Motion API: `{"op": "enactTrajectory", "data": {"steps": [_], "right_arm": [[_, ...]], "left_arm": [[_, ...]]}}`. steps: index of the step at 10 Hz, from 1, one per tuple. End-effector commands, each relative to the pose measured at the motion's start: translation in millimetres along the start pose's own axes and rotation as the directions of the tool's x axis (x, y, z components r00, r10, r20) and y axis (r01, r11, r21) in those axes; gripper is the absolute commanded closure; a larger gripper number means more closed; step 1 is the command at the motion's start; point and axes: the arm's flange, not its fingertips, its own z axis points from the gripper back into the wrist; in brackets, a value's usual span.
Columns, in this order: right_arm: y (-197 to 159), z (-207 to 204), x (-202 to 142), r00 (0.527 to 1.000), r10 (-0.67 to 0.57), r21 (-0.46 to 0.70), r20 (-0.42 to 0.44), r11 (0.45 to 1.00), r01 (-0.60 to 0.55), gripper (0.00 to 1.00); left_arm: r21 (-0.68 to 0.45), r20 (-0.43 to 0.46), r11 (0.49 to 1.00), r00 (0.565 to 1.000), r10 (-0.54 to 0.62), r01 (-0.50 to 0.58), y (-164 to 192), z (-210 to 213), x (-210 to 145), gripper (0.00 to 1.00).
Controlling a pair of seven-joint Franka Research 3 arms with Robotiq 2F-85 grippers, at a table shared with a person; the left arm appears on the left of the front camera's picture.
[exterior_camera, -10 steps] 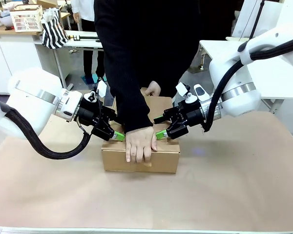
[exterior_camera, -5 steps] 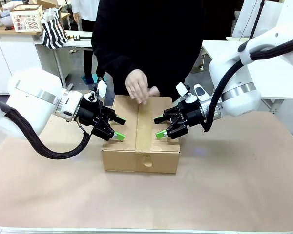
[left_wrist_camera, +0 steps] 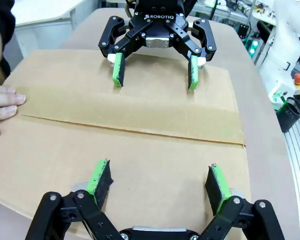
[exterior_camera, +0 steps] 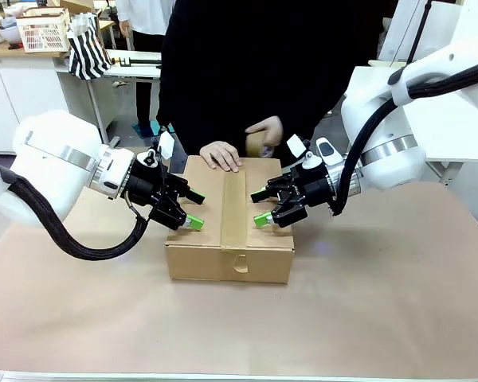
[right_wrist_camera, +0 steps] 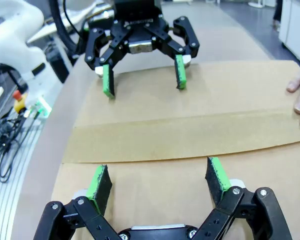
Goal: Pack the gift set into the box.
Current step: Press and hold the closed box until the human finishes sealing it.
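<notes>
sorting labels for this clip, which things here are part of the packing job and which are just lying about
Part of the job:
- taped brown cardboard box
- left gripper, open
- right gripper, open
- person's hand on the box's far edge

Lying about:
- white lattice basket
- black-and-white striped bag

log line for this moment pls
box: flaps shut, taped along seam | left gripper: open, over box top | right gripper: open, over box top | person's hand: on far edge

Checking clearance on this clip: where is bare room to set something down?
Free: the brown paper-covered table in front of the taped brown cardboard box, and right of it. Crowded: the box top, between the open left gripper, open right gripper and the person's hand.
</notes>
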Motion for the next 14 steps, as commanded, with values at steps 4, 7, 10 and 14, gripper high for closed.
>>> {"op": "enactTrajectory", "data": {"steps": [4, 7, 10, 14], "right_arm": [[-0.5, -0.4, -1.9, 1.000, -0.003, -0.003, -0.003, 1.000, 0.003, 0.00], [-0.5, -0.4, -1.9, 1.000, -0.003, -0.003, -0.003, 1.000, 0.003, 0.00], [-0.5, -0.4, -1.9, 1.000, -0.003, -0.003, -0.003, 1.000, 0.003, 0.00], [-0.5, -0.4, -1.9, 1.000, -0.003, -0.003, -0.003, 1.000, 0.003, 0.00]], "left_arm": [[-0.004, -0.005, 1.000, 1.000, -0.001, 0.001, -0.8, 0.0, -1.8, 0.00], [-0.004, -0.005, 1.000, 1.000, -0.001, 0.001, -0.8, 0.0, -1.8, 0.00], [-0.004, -0.005, 1.000, 1.000, -0.001, 0.001, -0.8, 0.0, -1.8, 0.00], [-0.004, -0.005, 1.000, 1.000, -0.001, 0.001, -0.8, 0.0, -1.8, 0.00]]}}
